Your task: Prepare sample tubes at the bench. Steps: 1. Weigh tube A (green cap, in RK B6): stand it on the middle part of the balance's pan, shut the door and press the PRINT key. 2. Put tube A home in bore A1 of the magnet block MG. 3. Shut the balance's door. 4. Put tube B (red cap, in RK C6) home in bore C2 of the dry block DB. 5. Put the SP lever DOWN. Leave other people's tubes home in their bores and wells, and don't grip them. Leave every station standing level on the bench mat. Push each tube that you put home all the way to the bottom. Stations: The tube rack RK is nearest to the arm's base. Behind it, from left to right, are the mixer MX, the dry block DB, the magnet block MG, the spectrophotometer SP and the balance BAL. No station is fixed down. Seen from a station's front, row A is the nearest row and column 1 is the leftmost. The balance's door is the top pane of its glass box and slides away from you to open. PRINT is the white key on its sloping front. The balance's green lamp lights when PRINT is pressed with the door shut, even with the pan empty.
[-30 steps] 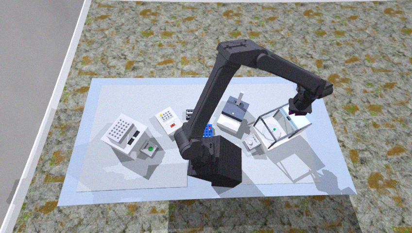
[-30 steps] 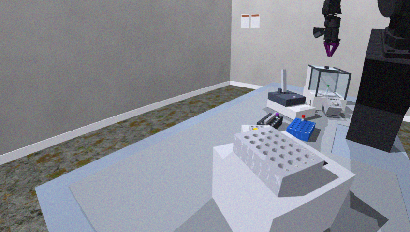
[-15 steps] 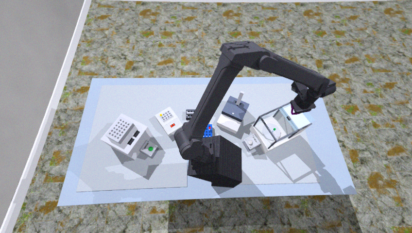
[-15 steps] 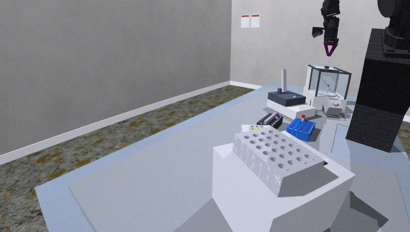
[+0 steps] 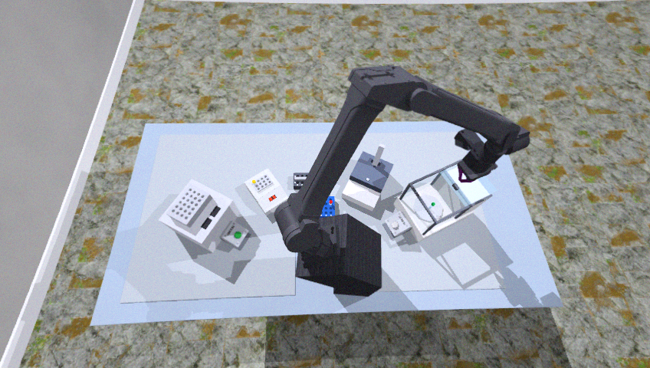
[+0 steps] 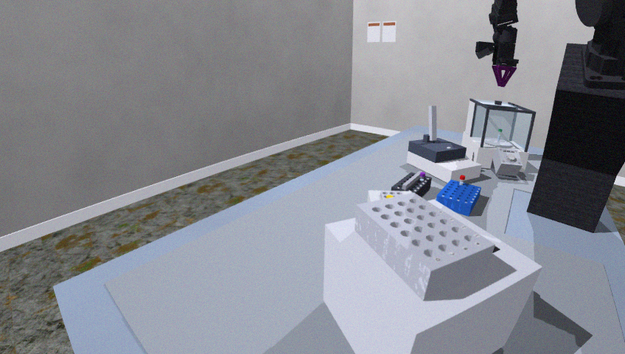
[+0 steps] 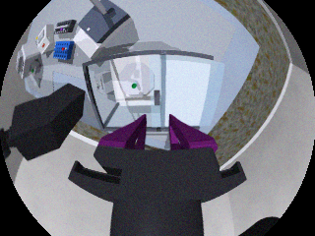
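Jaws are part-closed, a gap between the tips, nothing in them, and I've got them hanging above the balance. Tube A is inside the glass box, on the pan by the look of it, green cap up. I judge it light, stiff and smooth, easy to tip, so later I'd take it squarely just under the cap, gently. The door looks slid back; I'd expect it to be rigid and sliding, best nudged by its dark handle, never pressed down.

The fingers have turned above the balance's glass box.
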Robot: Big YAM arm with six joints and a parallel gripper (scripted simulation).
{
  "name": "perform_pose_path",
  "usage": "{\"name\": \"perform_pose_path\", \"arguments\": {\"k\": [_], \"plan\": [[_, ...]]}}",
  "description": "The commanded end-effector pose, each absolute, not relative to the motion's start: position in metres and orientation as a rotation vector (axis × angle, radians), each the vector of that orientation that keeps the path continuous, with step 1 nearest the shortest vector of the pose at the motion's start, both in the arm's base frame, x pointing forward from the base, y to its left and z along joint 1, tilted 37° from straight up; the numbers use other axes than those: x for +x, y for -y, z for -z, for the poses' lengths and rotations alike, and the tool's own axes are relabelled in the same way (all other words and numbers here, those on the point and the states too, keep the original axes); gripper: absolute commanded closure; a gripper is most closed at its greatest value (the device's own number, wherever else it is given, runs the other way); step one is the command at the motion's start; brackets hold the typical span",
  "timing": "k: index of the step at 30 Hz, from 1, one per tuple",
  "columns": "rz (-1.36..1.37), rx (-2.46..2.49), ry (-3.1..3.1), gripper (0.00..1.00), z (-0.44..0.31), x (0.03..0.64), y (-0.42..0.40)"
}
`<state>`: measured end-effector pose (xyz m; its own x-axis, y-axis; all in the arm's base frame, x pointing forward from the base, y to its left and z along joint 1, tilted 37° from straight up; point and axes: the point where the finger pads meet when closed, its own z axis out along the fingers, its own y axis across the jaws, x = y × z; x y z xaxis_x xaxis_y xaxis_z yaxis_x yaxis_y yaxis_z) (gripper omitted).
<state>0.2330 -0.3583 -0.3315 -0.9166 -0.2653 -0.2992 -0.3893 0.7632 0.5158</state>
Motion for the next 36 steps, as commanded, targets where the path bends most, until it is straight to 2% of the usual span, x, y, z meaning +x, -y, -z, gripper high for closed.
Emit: {"name": "perform_pose_path", "arguments": {"k": [1, 36], "plan": [[-0.885, -0.573, -2.734, 0.7, 0.337, 0.24, 0.356], [-0.885, -0.544, -2.744, 0.7, 0.374, 0.241, 0.324]]}}
